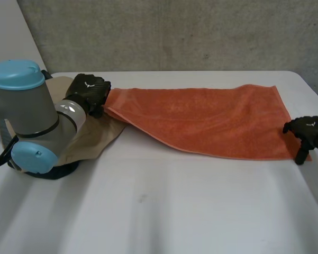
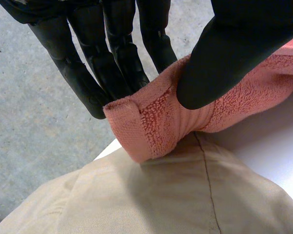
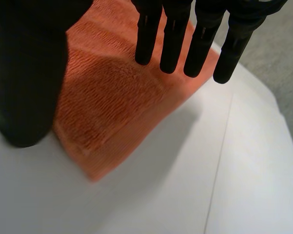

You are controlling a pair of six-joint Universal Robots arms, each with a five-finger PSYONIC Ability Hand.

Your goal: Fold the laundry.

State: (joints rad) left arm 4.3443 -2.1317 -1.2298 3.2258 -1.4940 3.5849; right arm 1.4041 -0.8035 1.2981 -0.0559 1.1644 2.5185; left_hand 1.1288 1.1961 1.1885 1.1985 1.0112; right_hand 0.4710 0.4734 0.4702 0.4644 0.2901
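No legible text, number, label or brand name is found in any of the 3 views. The only marking is 1 small white winged emblem, without letters, on the back of the left hand (image 1: 89,87), with 1 matching emblem on the back of the right hand (image 1: 307,127), both seen in the head view. The hem of the orange towel (image 2: 136,131), seen close up in the left wrist view, shows plain stitching and nothing that can be read.
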